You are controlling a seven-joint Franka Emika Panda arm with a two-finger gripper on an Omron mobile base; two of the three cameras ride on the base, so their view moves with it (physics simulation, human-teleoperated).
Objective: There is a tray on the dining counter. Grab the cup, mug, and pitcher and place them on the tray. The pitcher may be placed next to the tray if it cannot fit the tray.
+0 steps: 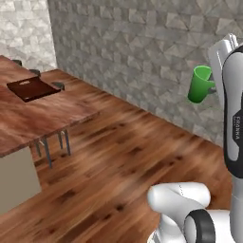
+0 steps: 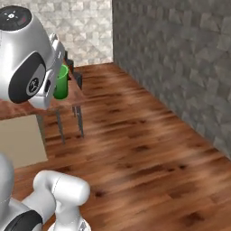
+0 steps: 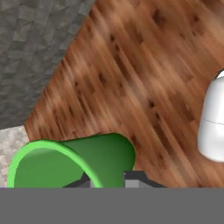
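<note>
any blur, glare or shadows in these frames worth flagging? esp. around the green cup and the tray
Left base view: flat even light, no glare; the cup is crisp, the tray on the counter soft but readable. Right base view: the cup sits partly behind the arm; faint dark patches on the floor. Hand view: the floor grain looks smeared, the cup's rim sharp against it; the fingers barely show.
</note>
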